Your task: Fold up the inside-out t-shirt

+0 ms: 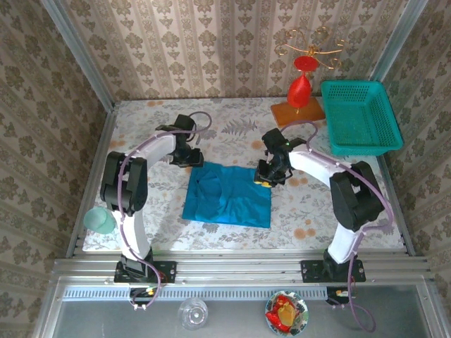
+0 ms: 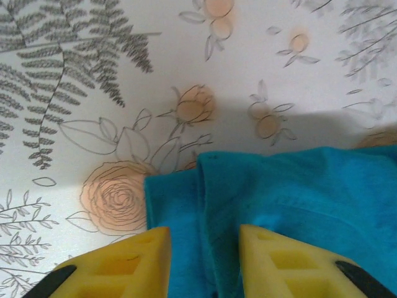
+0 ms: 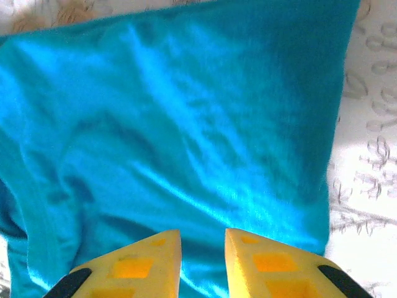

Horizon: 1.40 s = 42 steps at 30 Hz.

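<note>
The inside-out t-shirt (image 1: 229,193) lies as a bright blue, roughly rectangular bundle in the middle of the table. My left gripper (image 1: 190,156) is at its far left corner. In the left wrist view that gripper (image 2: 203,231) stands open, its yellow fingers (image 2: 139,257) straddling a raised fold of the t-shirt (image 2: 298,192) near the cloth's edge. My right gripper (image 1: 270,174) is at the far right corner. In the right wrist view it (image 3: 202,234) hovers over the smooth blue cloth (image 3: 186,124) with a narrow gap between its fingers and nothing pinched.
A teal mesh basket (image 1: 361,116) stands at the back right, with a red ornament on a wooden base (image 1: 299,95) beside it. A pale green cup (image 1: 100,220) sits at the table's left edge. A glass (image 1: 193,312) and a bowl (image 1: 285,312) rest on the near ledge.
</note>
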Motion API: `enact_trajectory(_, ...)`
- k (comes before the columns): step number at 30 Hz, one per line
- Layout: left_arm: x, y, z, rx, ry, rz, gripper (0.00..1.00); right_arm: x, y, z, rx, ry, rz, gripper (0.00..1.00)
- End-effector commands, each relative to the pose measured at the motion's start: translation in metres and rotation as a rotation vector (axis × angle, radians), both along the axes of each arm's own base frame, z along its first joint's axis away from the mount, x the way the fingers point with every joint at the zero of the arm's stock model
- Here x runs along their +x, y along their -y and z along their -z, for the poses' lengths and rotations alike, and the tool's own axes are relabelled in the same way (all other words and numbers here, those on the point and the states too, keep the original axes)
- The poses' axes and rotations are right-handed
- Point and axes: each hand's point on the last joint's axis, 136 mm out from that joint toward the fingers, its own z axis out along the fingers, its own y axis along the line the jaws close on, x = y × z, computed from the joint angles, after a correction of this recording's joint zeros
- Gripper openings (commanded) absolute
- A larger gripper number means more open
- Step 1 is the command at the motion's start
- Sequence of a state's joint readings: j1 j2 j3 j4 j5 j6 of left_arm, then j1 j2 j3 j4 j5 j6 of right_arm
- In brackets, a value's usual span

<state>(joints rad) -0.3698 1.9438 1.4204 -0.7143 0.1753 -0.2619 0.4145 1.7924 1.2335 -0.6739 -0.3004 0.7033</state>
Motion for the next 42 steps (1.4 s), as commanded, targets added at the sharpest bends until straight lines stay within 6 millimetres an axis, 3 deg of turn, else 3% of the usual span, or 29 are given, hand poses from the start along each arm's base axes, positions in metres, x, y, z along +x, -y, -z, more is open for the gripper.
enact_trajectory(1,-0.008,-0.014,0.012,0.056,-0.035,0.009,0.27,0.013,0.009,0.005,-0.034,-0.008,-0.006,0.28)
enact_trajectory(5,-0.009,-0.019,0.015,0.078,-0.027,-0.002,0.12,0.027,0.021,0.011,-0.088,0.002,0.003,0.32)
enact_trajectory(9,-0.008,-0.016,0.009,0.048,-0.008,-0.006,0.08,0.036,0.039,0.015,-0.196,0.028,-0.019,0.35)
enact_trajectory(13,-0.006,-0.012,-0.006,-0.004,0.025,-0.022,0.17,0.041,0.051,0.021,-0.282,0.025,-0.05,0.36)
enact_trajectory(19,-0.003,-0.007,-0.018,-0.164,0.031,-0.077,0.31,0.046,0.048,0.035,-0.276,0.012,-0.077,0.36)
enact_trajectory(28,-0.008,0.004,0.003,-0.233,-0.05,-0.078,0.27,0.041,0.051,0.054,-0.293,-0.039,-0.077,0.35)
enact_trajectory(32,-0.01,0.003,0.009,-0.229,-0.079,-0.086,0.31,0.039,0.052,0.055,-0.291,-0.042,-0.073,0.34)
enact_trajectory(38,-0.008,-0.018,0.01,-0.113,-0.058,-0.143,0.4,0.039,0.054,0.054,-0.291,-0.043,-0.07,0.34)
enact_trajectory(42,-0.01,-0.008,0.009,-0.175,-0.075,-0.137,0.39,0.039,0.052,0.053,-0.283,-0.044,-0.07,0.34)
